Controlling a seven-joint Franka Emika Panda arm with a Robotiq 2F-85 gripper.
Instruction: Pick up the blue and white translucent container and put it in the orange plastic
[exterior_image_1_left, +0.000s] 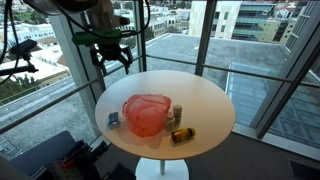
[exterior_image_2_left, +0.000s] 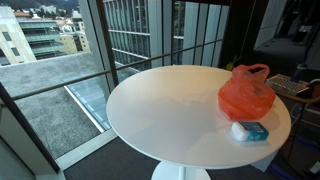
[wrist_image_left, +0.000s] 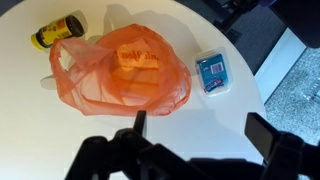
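The small blue and white translucent container (wrist_image_left: 212, 73) lies on the round white table (wrist_image_left: 210, 125), beside the large orange plastic (wrist_image_left: 118, 73). It also shows in both exterior views (exterior_image_1_left: 114, 120) (exterior_image_2_left: 249, 131), next to the orange plastic (exterior_image_1_left: 146, 114) (exterior_image_2_left: 246, 95). My gripper (wrist_image_left: 200, 130) is open and empty. It hangs above the table, short of the container, and in an exterior view (exterior_image_1_left: 113, 50) sits high over the table's far edge.
An amber bottle (wrist_image_left: 57, 33) with a yellow label lies on the table beyond the orange plastic, also seen lying in an exterior view (exterior_image_1_left: 182, 135). A pale upright jar (exterior_image_1_left: 177, 113) stands beside the orange plastic. Tall windows surround the table (exterior_image_1_left: 200, 100).
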